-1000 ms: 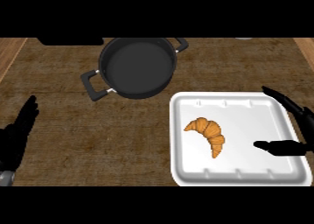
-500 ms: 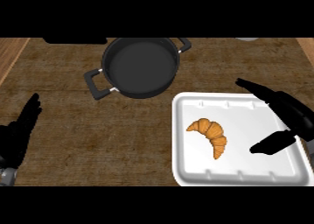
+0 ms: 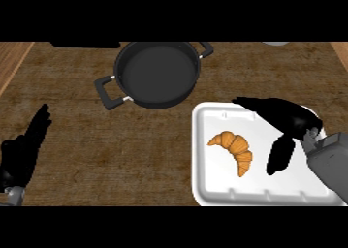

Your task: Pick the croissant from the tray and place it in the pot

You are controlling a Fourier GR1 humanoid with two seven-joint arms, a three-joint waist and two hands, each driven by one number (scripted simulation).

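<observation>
1. Counter (image 3: 83, 145): a brown, mottled top that carries every item.
2. Tray (image 3: 212, 191): white and rectangular, at the right of the view. The right hand (image 3: 287, 121) hangs over its right half, fingers and thumb spread wide and holding nothing.
3. Pot (image 3: 157, 72): dark, two-handled, uncovered, up and to the left of the tray, its rim near the tray's upper-left corner.
4. Left hand (image 3: 23, 150): open, fingers straight, resting at the view's left edge, well apart from the pot and tray.
5. Croissant (image 3: 235, 147): lies on the tray floor left of centre, just beside the right thumb but not touching it.
   - Orientation: a crescent. The long axis runs from upper left to lower right; one tip points toward the tray's left edge, the other toward the tray's near edge. The inner curve faces lower left.
6. Probable hazards:
   - If the fingers close while off to the side of the pastry, they may push it across the tray floor instead of enclosing it.
   - If the hand closes along the long axis, the tapered tips could slip free; closing across the thick middle is judged safer.
   - A low carry could strike the pot rim.
</observation>
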